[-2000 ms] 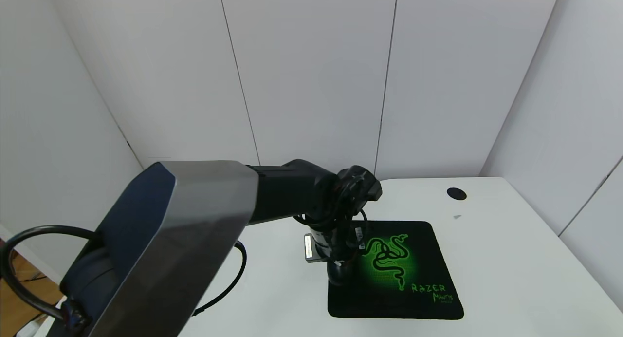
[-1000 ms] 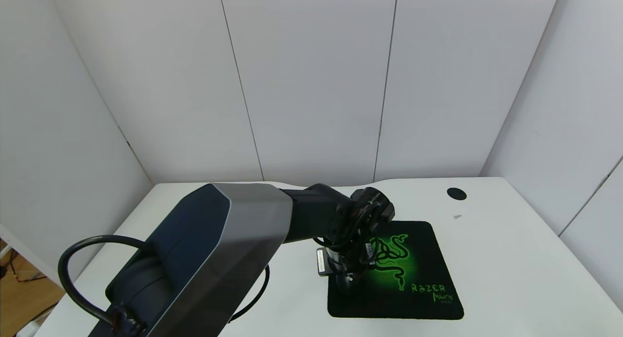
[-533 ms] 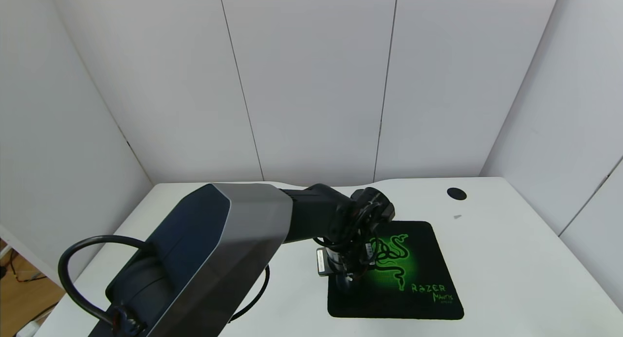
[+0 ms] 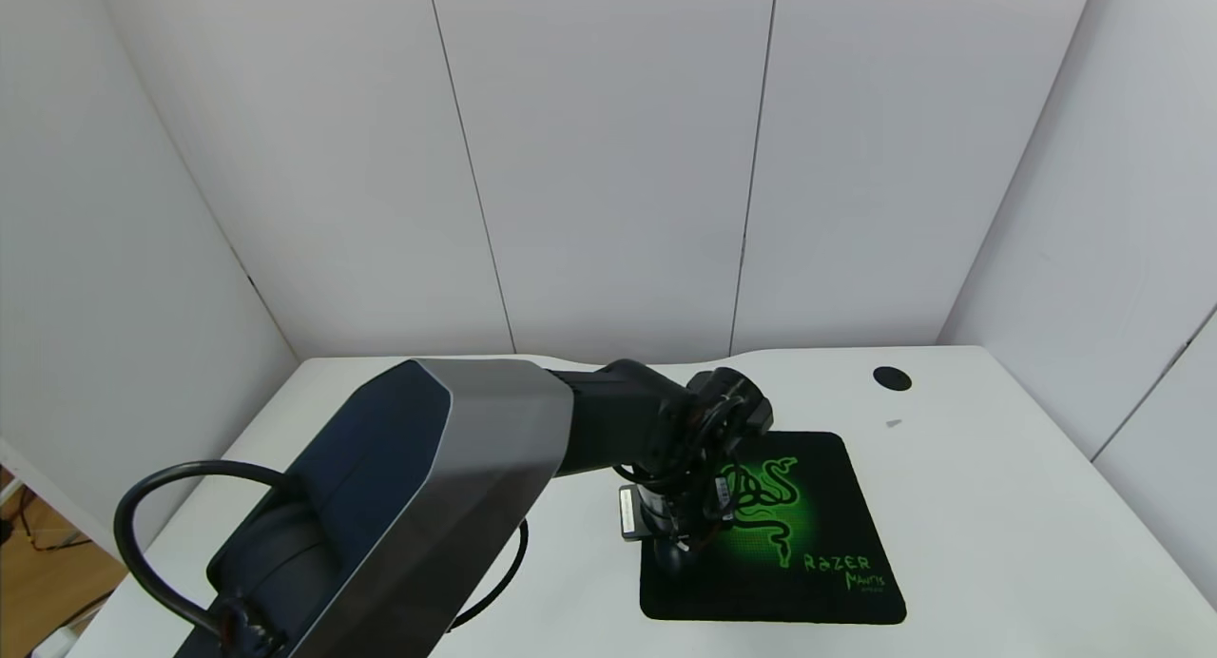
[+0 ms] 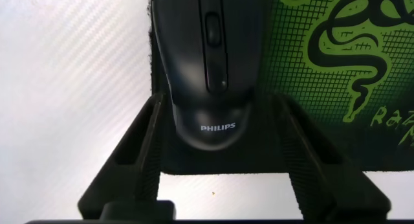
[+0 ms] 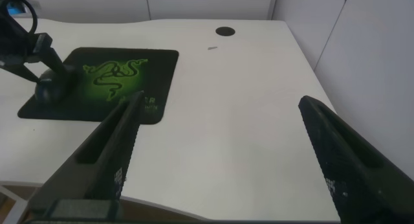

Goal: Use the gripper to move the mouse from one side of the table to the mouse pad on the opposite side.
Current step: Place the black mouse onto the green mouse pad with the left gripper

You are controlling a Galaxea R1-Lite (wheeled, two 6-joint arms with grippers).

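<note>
Mouse (image 5: 208,62) on mouse pad (image 4: 808,525) | our left claw (image 5: 217,130) straddles it, fingers spread | our right claw (image 6: 220,153) open, parked aside

Straight ahead, a back wall (image 4: 608,164) of white panels, split by two thin vertical seams (image 4: 471,164). Joined to the back wall at either end, plain white side walls, one left (image 4: 95,259) and one right (image 4: 1122,211). Just in front of the back wall's right end, a tiny grey scrap (image 4: 892,423); well below its left end, a patch of wooden floor (image 4: 38,563).
</note>
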